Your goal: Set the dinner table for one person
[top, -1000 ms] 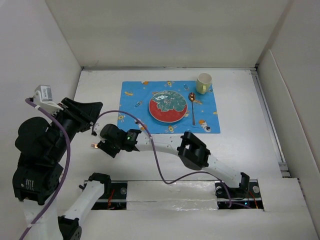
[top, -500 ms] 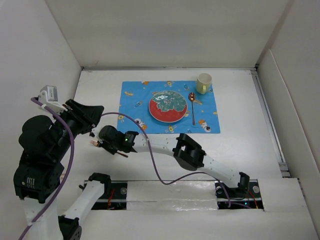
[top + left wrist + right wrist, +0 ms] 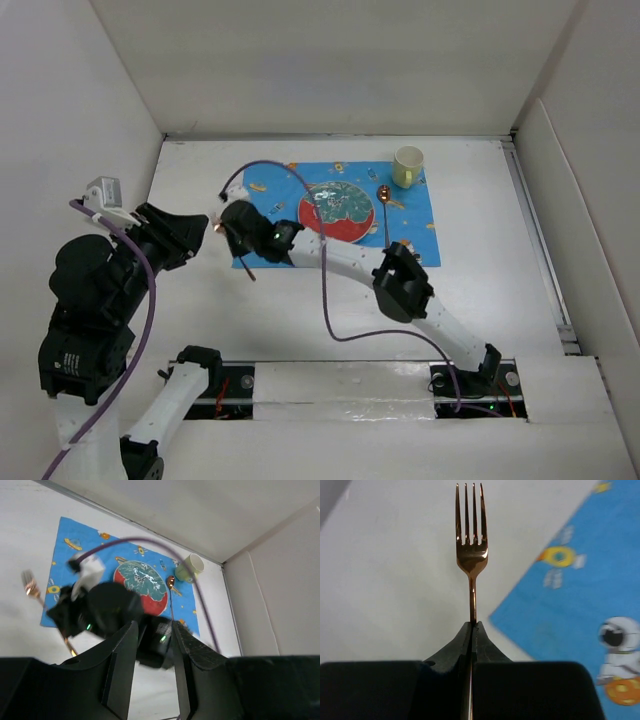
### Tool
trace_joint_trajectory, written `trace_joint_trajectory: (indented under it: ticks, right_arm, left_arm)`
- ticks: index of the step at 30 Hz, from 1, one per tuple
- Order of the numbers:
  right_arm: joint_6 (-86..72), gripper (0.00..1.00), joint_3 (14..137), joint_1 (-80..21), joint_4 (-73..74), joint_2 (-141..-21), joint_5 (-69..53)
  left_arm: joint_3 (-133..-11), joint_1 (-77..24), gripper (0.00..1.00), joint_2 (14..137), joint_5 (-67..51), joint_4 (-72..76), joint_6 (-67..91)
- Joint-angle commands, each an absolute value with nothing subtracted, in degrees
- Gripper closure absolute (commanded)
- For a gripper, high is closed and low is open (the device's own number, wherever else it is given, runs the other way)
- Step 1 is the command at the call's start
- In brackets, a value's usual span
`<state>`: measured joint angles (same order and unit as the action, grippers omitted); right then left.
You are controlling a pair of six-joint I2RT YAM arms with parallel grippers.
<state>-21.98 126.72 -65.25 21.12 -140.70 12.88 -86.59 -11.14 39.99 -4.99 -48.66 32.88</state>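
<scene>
My right gripper (image 3: 233, 226) is shut on a copper fork (image 3: 472, 555), pinching its thin handle with the tines pointing away from the wrist. It holds the fork over the white dinner table (image 3: 480, 290), right at the left edge of the blue cartoon mat (image 3: 415, 225). In the top view the fork's handle end (image 3: 249, 271) sticks out below the gripper. The left wrist view also shows the fork (image 3: 31, 583). My left gripper (image 3: 198, 240) hovers just left of it, jaws apart with nothing between them (image 3: 154, 626).
On the mat sit a red plate with a green-white centre (image 3: 340, 205), a copper spoon (image 3: 385, 215) to its right, and a pale yellow cup (image 3: 408, 166) at the mat's far right corner. White walls enclose the table on the left, back and right.
The right gripper has shut on the fork and swung it from the table's near left up to the mat's left edge. The left arm has shifted only slightly.
</scene>
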Motion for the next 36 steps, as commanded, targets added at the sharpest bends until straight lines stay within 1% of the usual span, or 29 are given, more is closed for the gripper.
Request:
trace_joint_trajectory:
  ticks: [1, 4, 8, 13, 29, 30, 31, 32, 34, 35, 36]
  right_arm:
    - [-33.2, 1.0, 129.6, -57.9, 21.7, -136.6, 20.4]
    - [-38.7, 1.0, 129.5, -54.4, 23.3, -137.5, 23.3]
    - [-43.3, 1.0, 130.2, -51.3, 24.2, -139.7, 24.2]
    - [-46.8, 1.0, 137.4, -48.7, 28.1, -145.8, 24.9]
    - [-47.2, 1.0, 137.8, -47.5, 27.6, -151.2, 22.5]
    - [-47.3, 0.98, 137.8, -47.5, 27.6, -151.4, 22.1]
    - [-47.2, 0.92, 137.8, -47.5, 27.6, -151.6, 22.1]
    - [-47.2, 0.79, 137.8, -47.5, 27.5, -151.6, 21.3]
    - [-47.2, 0.7, 137.8, -47.0, 27.5, -151.2, 20.3]
    - [-47.1, 0.64, 137.6, -47.0, 27.4, -150.7, 20.1]
    - [-46.8, 0.61, 137.3, -47.0, 26.5, -150.1, 18.6]
  left_arm:
    - [-82.6, -10.9, 0.7, 38.9, -6.6, -46.1, 33.5]
    - [-79.5, -10.9, 0.7, 38.0, -9.1, -45.2, 34.5]
    - [-77.9, -10.9, 0.7, 38.0, -10.2, -45.0, 34.5]
    - [-76.3, -10.9, 0.7, 38.0, -11.5, -44.9, 34.5]
    - [-75.2, -11.5, 0.7, 37.8, -9.8, -46.2, 33.2]
    - [-75.2, -11.5, 0.7, 38.0, -9.2, -46.4, 33.1]
    - [-75.4, -11.5, 0.7, 38.0, -9.1, -46.6, 33.1]
    - [-75.5, -11.5, 0.7, 37.8, -8.9, -46.6, 33.0]
    - [-76.0, -11.5, 0.67, 38.0, -8.1, -46.6, 33.0]
    - [-76.2, -11.5, 0.66, 38.1, -8.0, -46.6, 33.0]
    - [-76.5, -11.5, 0.65, 38.2, -7.7, -46.4, 33.0]
